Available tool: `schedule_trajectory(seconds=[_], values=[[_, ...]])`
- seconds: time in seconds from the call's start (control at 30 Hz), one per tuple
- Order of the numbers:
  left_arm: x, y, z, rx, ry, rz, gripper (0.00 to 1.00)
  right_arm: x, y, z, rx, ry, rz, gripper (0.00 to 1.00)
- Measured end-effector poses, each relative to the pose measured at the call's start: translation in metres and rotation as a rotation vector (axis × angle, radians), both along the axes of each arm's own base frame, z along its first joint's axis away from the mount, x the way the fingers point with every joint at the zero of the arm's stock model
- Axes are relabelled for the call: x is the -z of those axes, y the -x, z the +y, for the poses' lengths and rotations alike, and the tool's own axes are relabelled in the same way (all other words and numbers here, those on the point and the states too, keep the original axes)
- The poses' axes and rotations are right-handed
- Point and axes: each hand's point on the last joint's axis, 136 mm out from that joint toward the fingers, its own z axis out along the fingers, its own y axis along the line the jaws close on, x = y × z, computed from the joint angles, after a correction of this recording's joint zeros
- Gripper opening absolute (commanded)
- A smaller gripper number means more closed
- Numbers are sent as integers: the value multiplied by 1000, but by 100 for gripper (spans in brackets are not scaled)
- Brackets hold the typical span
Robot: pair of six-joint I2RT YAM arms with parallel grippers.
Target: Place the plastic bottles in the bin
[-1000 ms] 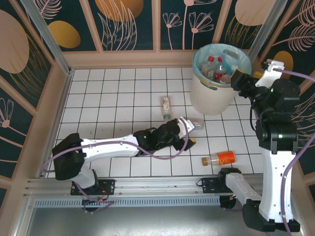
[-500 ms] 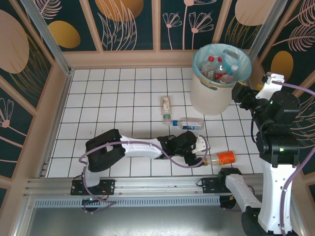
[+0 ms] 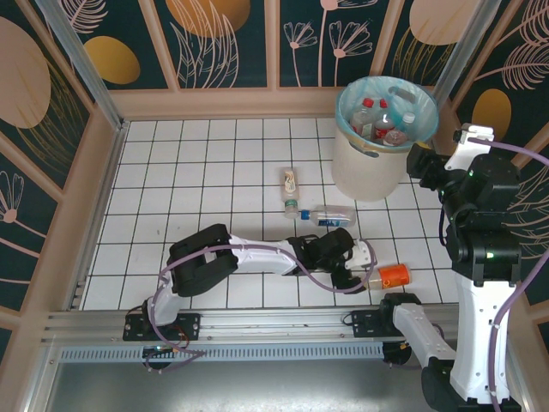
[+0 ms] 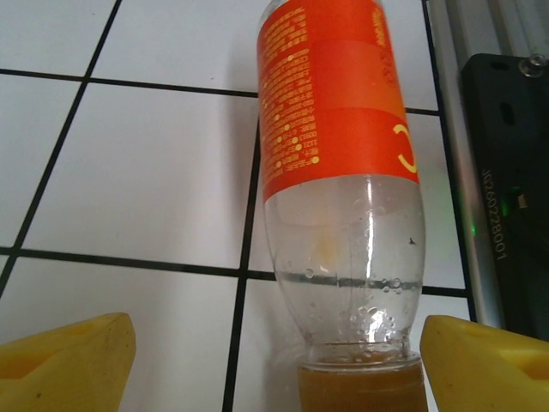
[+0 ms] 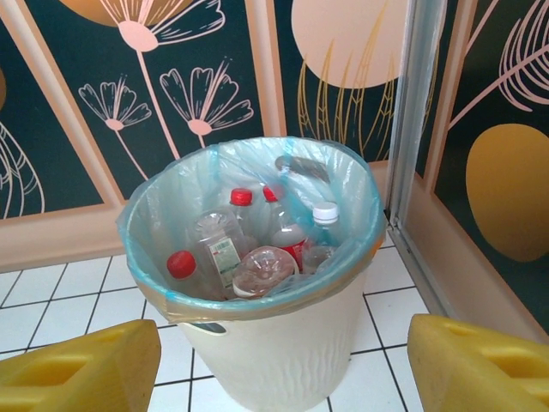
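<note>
Left end effector (image 4: 274,378): standing open, fingertips flanking the cap end of the orange-labelled bottle (image 4: 336,129), which is lying on the desk (image 4: 129,172).
Right end effector (image 5: 279,369): hanging open, gripping nothing.
Bin (image 5: 163,296): sitting just ahead of the Right end effector, holding several bottles (image 5: 257,262).

This looks like a small robot lab booth. A left arm (image 3: 257,256) and a right arm (image 3: 480,257), white and black, are bolted to a metal rail (image 3: 257,328) at the near edge. The floor (image 3: 197,163) is white tiles. Dark walls (image 3: 232,43) with painted flowers and metal posts (image 3: 83,64) close it in.
</note>
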Motion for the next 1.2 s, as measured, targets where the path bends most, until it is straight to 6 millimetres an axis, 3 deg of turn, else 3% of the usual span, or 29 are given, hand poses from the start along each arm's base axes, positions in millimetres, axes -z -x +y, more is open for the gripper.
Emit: schedule_trajectory(seconds=[0.23, 0.57, 0.8, 1.2], values=[[15, 5, -10, 25, -13, 20, 84, 1, 0, -1, 2, 15, 5, 77], [34, 7, -13, 34, -71, 28, 67, 3, -3, -3, 13, 24, 15, 77], [35, 6, -13, 44, -73, 8, 52, 4, -2, -5, 25, 27, 17, 77], [20, 10, -4, 70, -42, -27, 44, 4, -2, -5, 25, 26, 17, 77]])
